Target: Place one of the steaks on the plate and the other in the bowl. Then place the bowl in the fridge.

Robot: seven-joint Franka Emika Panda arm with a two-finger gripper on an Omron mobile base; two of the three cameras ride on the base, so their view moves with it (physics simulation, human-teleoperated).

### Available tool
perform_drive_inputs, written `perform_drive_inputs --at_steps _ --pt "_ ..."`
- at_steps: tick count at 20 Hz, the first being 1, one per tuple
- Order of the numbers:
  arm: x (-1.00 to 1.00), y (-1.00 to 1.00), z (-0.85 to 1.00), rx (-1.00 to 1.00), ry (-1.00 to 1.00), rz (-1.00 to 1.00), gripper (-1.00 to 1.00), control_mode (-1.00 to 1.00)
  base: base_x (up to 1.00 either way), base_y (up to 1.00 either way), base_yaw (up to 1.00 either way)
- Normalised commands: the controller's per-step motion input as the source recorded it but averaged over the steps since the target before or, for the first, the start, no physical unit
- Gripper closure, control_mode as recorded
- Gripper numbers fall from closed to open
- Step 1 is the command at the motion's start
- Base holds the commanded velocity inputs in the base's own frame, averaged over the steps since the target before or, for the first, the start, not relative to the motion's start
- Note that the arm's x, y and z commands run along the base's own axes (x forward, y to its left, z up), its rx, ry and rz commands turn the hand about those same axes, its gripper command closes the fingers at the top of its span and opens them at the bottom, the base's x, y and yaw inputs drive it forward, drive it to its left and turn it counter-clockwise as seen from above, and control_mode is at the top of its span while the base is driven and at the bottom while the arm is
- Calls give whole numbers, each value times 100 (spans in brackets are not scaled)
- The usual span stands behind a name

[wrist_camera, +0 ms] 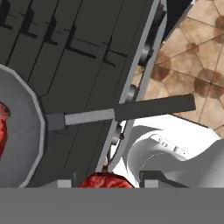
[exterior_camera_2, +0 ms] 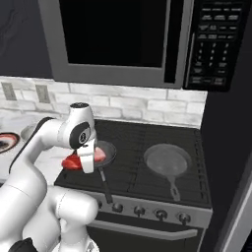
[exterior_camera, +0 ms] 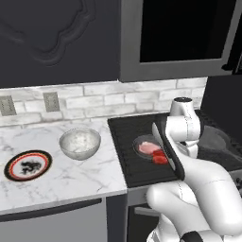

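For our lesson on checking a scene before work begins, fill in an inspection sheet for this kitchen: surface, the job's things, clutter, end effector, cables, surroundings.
Surface: marble counter left of a black stove.
Job's things: plate and bowl stand on the counter, both without meat. Pale steak lies in a frying pan. Red steak sits between the fingertips, beside the pan.
Clutter: second frying pan on the stove.
End effector: shut on the red steak, low over the stove's front.
Cables: nothing seen.
Surroundings: microwave above the stove, brick backsplash, wall outlets, tiled floor.
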Motion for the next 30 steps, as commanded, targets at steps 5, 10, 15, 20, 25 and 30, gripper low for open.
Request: perform_drive_inputs --at_steps 5,10,15,20,25,30 --pt "0 0 0 0 0 0 100 100 -1 74 -2" --pt "0 0 0 0 0 0 100 100 0 69 -4" --pt "0 0 0 0 0 0 100 100 2 39 -2" --pt "0 0 0 0 0 0 100 100 1 18 0" --pt "0 0 0 0 0 0 100 100 16 23 0" --pt "0 0 0 0 0 0 100 100 20 33 0"
